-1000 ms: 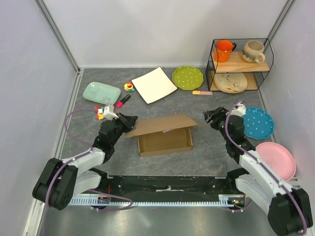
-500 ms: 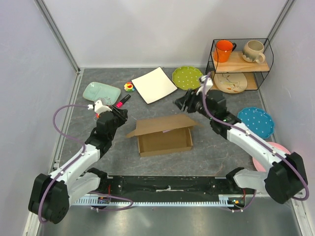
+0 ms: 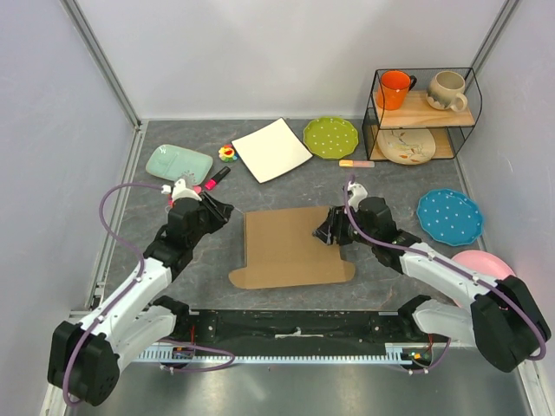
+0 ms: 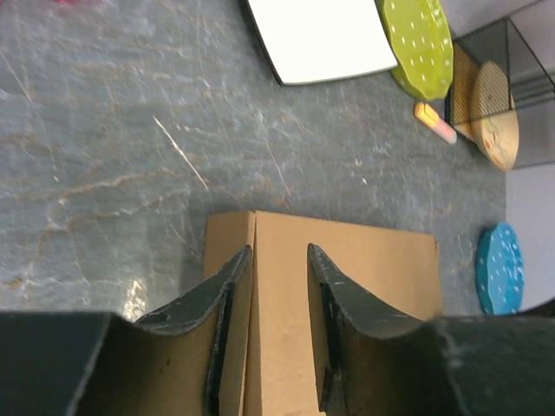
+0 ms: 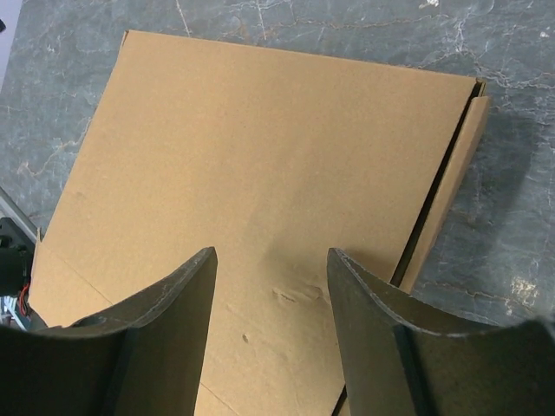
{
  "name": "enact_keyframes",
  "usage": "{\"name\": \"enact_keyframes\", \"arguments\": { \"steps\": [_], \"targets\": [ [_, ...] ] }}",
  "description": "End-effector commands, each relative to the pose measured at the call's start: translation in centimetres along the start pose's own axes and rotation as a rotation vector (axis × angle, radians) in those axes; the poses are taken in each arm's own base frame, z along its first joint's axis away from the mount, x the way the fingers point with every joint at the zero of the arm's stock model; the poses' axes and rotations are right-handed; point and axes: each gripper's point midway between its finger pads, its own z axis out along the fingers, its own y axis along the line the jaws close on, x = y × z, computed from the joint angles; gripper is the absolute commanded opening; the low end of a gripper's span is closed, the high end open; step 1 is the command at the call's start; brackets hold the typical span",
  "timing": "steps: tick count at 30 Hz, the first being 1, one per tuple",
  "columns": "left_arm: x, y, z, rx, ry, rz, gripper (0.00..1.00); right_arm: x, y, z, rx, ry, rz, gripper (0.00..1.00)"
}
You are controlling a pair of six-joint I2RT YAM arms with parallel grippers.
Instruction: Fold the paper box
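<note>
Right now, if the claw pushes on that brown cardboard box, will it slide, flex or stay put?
The paper box is thin cardboard, so probably light; a sideways push would likely slide it across the flat table. Its lid looks untucked, a gap showing along one edge, so it may flex under a press and spring back up.

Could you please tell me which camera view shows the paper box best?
Top external: almost the whole paper box shows, lid down. Both wrist views crop it to part of its top.
</note>
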Motion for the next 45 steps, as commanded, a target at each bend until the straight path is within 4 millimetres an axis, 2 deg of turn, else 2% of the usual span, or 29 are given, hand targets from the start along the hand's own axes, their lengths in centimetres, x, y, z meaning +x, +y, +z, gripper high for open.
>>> {"name": "enact_keyframes", "arguments": {
  "steps": [1,5,6,7,8,11,18,20,22,23,25,26,29,32,33,34,37,39,42,43,45],
  "targets": [
    [2.6,-1.9,-1.6,0.099,0.155,-0.071,0.40,0.9,0.1,-0.5,-0.021,0.001,-0.030,0.62],
    [4.9,-4.7,-3.6,0.293,0.275,-0.132,0.41,3.3,-1.3,-0.2,0.016,0.050,-0.012,0.62],
    [6.1,-4.5,-3.9,0.321,0.307,-0.153,0.41,3.7,-1.8,-0.1,0.038,0.057,0.005,0.62],
    [5.6,-5.9,-4.3,0.395,0.294,-0.194,0.41,3.8,-1.8,0.1,0.037,0.056,0.011,0.61],
    [6.2,-6.4,-4.8,0.438,0.331,-0.206,0.40,4.2,-2.0,0.1,0.035,0.062,0.018,0.61],
    [7.8,-6.0,-5.1,0.453,0.380,-0.204,0.39,4.2,-1.8,0.2,0.027,0.053,0.035,0.61],
    [14.6,-2.0,-4.7,0.311,0.565,-0.157,0.32,4.0,-1.8,0.1,0.035,0.054,0.034,0.61],
    [16.7,0.8,-4.2,0.175,0.628,-0.146,0.31,3.6,-1.8,0.0,0.040,0.039,0.038,0.61],
    [17.7,2.1,-3.9,0.112,0.659,-0.134,0.28,2.2,-1.1,-0.7,0.029,-0.014,0.044,0.62],
    [18.3,3.0,-3.8,0.078,0.669,-0.134,0.28,0.5,-0.1,-1.5,0.010,-0.079,0.048,0.63],
    [18.3,3.2,-3.7,0.070,0.662,-0.137,0.27,-1.1,0.8,-2.5,-0.011,-0.136,0.048,0.64],
    [18.1,3.0,-3.6,0.075,0.647,-0.137,0.27,-2.4,1.9,-3.3,-0.043,-0.179,0.042,0.64],
    [17.1,2.2,-3.3,0.104,0.607,-0.134,0.27,-2.6,2.8,-3.9,-0.077,-0.178,0.059,0.62],
    [16.6,1.8,-3.1,0.118,0.587,-0.119,0.27,0.4,1.2,-3.5,-0.044,-0.110,0.086,0.61],
    [16.6,1.8,-3.0,0.117,0.588,-0.111,0.27,1.4,0.2,-3.4,-0.009,-0.096,0.105,0.60],
    [16.7,1.9,-3.0,0.115,0.594,-0.109,0.27,3.7,-1.3,-3.2,0.029,-0.055,0.122,0.58],
    [17.1,2.3,-3.0,0.106,0.605,-0.099,0.27,7.0,-3.5,-3.0,0.091,0.004,0.163,0.57],
    [16.9,1.9,-2.9,0.124,0.595,-0.097,0.27,7.4,-3.8,-2.9,0.106,0.018,0.164,0.57],
    [15.4,0.2,-2.7,0.179,0.556,-0.092,0.27,5.0,-2.9,-3.2,0.093,-0.035,0.135,0.59],
    [14.6,-0.7,-2.8,0.208,0.527,-0.089,0.27,2.5,-2.0,-3.6,0.085,-0.103,0.115,0.62],
    [12.4,-3.0,-2.7,0.273,0.468,-0.073,0.30,0.3,-1.4,-4.3,0.098,-0.157,0.095,0.66]
  ]
}}
